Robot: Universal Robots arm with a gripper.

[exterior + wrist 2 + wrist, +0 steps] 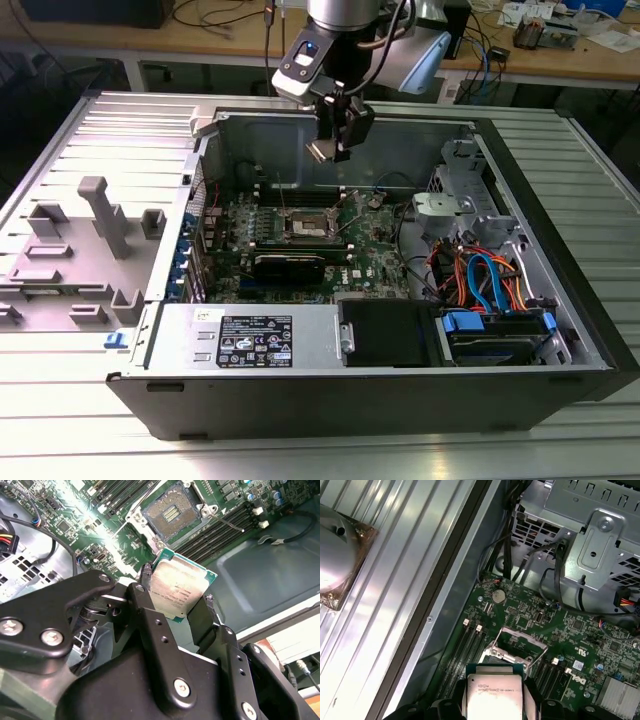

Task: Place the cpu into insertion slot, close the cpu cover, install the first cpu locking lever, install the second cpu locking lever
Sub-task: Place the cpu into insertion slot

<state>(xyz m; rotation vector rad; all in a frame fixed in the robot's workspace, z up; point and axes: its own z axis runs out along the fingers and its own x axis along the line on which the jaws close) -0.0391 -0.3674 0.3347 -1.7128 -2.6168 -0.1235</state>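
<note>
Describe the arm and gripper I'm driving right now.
The gripper is matte black: two flat angular fingers on linkages with silver screws. The arm is a silver-grey cylinder carrying a pale module with a blue light, and black cables looped beside it.

Tool (177, 586) grips cpu (181, 592) (apparently above socket (170, 512)).

The computer case (380, 400) is viewed whole from above in the exterior view. The socket (312, 228) (172, 512) (512, 650), shared by all three views, is seen closely past the gripper (176, 587) and the cpu (181, 582) in both wrist views.
</note>
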